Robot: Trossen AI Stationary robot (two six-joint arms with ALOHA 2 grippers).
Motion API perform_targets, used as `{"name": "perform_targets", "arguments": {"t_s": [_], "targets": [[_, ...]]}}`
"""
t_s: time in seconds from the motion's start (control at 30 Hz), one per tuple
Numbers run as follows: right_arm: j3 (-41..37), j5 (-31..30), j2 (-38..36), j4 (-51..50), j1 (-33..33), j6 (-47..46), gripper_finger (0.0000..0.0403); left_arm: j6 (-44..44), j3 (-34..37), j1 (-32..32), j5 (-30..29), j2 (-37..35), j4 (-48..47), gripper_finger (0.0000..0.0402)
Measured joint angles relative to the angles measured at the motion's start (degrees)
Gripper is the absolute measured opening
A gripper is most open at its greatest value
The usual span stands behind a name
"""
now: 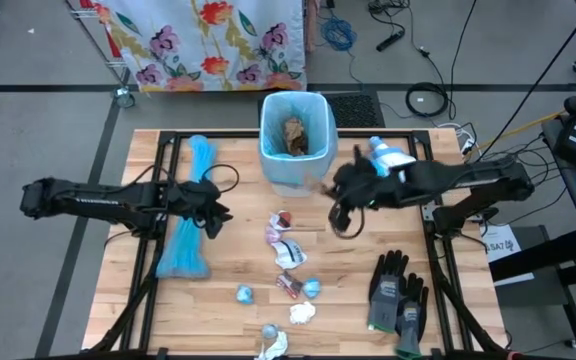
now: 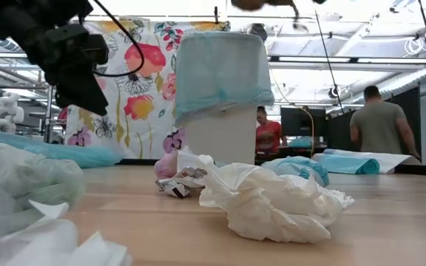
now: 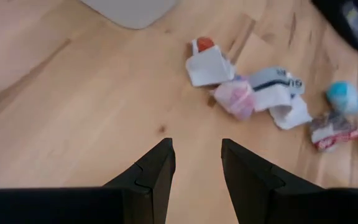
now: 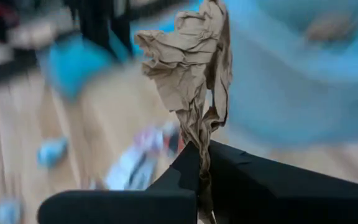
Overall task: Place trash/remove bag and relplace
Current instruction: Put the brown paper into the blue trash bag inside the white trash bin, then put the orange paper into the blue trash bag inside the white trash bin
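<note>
Wooden counter (image 1: 228,290) — scraps (image 1: 290,255) strewn before bin (image 1: 294,140). Brown paper wad (image 4: 188,71): light, soft, crushable, pinched at its tail by right claw (image 4: 199,158) beside bin. Left claw (image 3: 194,163) spread, empty.

A crumpled brown paper wad (image 4: 188,68) stands upright, pinched in the right gripper (image 4: 199,163); small blue, white and pink scraps (image 1: 286,262) lie scattered on the table below and beside it.
</note>
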State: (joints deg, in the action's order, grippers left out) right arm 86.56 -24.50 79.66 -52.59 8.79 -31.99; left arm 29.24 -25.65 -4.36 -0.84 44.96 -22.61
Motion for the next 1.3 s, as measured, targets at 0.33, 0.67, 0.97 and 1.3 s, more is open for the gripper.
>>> {"name": "perform_targets", "arguments": {"t_s": [0.33, 0.67, 0.97, 1.3], "targets": [[11.12, -8.58, 4.24, 6.84, -9.53, 10.35, 0.0000, -7.64, 1.88, -5.10, 10.84, 0.50, 8.21, 0.0136], [11.12, -4.51, 13.76, 26.06, -20.99, 20.13, 0.0043, -7.09, 1.88, -5.37, 15.58, 0.75, 11.64, 0.0136], [11.12, 6.92, 16.79, 25.66, -25.78, 14.87, 0.0153, -7.09, 1.89, -5.37, 18.38, 0.75, 11.41, 0.0136], [11.15, 7.05, 8.69, 16.79, -25.02, 10.34, 0.0190, -6.41, 1.88, -5.37, 15.48, 0.75, 12.21, 0.0136]]}}
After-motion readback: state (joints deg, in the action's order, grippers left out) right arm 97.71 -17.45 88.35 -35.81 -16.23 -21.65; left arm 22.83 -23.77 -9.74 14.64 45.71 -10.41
